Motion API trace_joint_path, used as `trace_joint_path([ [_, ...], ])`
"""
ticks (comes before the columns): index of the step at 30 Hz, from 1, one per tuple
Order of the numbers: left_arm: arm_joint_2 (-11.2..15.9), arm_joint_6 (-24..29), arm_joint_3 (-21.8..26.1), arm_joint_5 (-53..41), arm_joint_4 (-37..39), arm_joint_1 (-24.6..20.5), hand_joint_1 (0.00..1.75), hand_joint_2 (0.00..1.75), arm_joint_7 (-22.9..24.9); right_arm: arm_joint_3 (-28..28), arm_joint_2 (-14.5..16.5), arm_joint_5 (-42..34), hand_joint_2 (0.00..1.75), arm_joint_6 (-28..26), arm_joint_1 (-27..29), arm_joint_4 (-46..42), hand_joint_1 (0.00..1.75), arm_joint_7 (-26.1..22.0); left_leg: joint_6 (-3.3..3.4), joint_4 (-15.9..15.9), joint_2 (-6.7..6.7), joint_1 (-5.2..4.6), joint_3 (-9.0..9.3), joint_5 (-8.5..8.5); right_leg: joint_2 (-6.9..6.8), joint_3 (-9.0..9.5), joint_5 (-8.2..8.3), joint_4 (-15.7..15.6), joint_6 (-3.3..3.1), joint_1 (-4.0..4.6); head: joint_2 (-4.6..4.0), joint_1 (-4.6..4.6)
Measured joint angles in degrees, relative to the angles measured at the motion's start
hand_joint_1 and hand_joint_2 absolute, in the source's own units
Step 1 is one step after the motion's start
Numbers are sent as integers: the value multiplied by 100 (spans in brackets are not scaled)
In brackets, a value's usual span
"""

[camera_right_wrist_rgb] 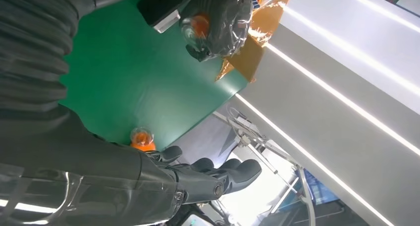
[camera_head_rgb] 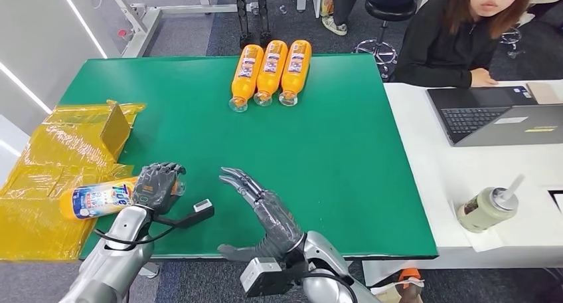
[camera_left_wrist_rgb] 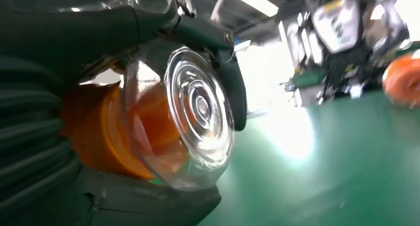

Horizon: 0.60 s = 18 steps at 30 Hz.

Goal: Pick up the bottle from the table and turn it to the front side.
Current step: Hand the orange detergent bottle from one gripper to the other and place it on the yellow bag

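Observation:
My left hand [camera_head_rgb: 157,185] grips an orange bottle [camera_head_rgb: 99,199] with a blue and white label, held lying sideways at the green table's [camera_head_rgb: 332,157] near left corner. Its clear cap end [camera_left_wrist_rgb: 195,109] fills the left wrist view, with dark fingers [camera_left_wrist_rgb: 233,87] wrapped round it. The right wrist view looks across at that hand [camera_right_wrist_rgb: 218,20] and the clear cap end [camera_right_wrist_rgb: 198,25]. Just right of the bottle, my right hand [camera_head_rgb: 262,206] hovers over the table with straight, spread fingers [camera_right_wrist_rgb: 223,174] and holds nothing.
Three more orange bottles [camera_head_rgb: 270,72] lie side by side at the table's far edge. A yellow plastic-wrapped box [camera_head_rgb: 63,150] sits at the left. A white desk [camera_head_rgb: 478,177] on the right carries a laptop [camera_head_rgb: 504,120] and a lidded cup [camera_head_rgb: 488,208]; a person [camera_head_rgb: 458,34] sits behind it.

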Motion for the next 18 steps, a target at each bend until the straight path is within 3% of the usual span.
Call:
trace_joint_path([
  [1, 14, -14, -43, -3, 72, -15, 0, 175, 24, 0, -1, 0, 175, -5, 5, -1, 0, 4, -1, -1, -1, 0, -1, 0, -1, -2, -1, 1, -1, 0, 0, 1],
  [12, 147, 193, -228, 28, 293, -33, 0, 175, 80, 0, -33, -93, 175, 57, 1, -1, 0, 2, -1, -2, 0, -1, -6, 0, -1, -6, -3, 3, -5, -1, 0, 1],
  [18, 144, 582, -209, 329, 298, 16, 0, 175, -168, 0, -36, -162, 175, 86, -22, 1, 0, 31, -2, -2, -1, -1, -6, 0, -2, -6, -3, 4, -5, -1, 0, 1],
])
